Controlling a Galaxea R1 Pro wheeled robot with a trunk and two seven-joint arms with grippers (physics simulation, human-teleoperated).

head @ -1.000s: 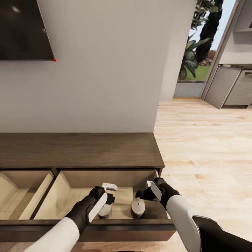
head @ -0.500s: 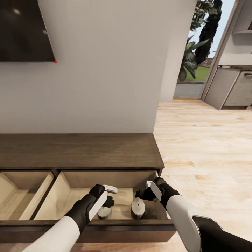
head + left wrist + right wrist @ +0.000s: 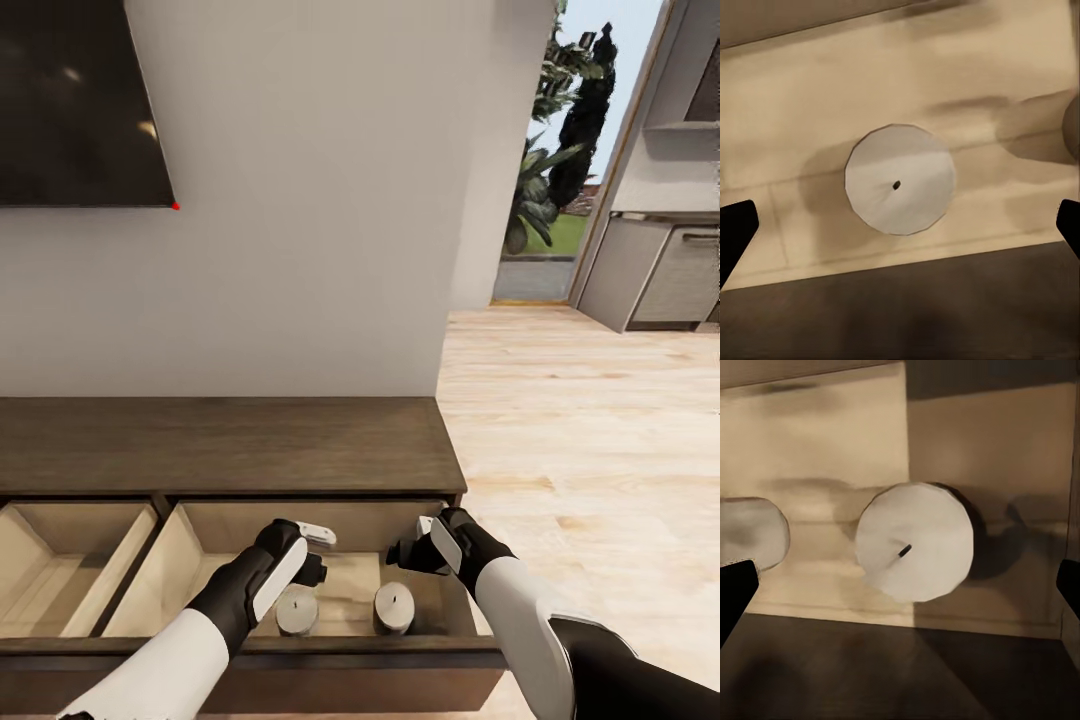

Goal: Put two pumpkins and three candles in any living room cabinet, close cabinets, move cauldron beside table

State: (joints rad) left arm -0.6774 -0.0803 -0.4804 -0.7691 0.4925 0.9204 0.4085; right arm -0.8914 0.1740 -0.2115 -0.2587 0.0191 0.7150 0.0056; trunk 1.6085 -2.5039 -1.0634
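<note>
Two candles (image 3: 297, 609) (image 3: 394, 605) stood side by side inside the open cabinet (image 3: 230, 455) drawer. Both grippers (image 3: 316, 549) (image 3: 408, 548) hovered above, fingers spread, holding nothing — they should lift straight up to avoid toppling the candles.

**Three cameras on one open drawer**

The head camera looks forward and down from above the long, low dark-brown wooden cabinet (image 3: 225, 445), at middling range. Each wrist camera points straight down, close, into that cabinet's pale open drawer. All three share the two short squat pale grey candles: left candle (image 3: 297, 609) (image 3: 900, 179) (image 3: 748, 534), right candle (image 3: 394, 603) (image 3: 915, 552).
</note>
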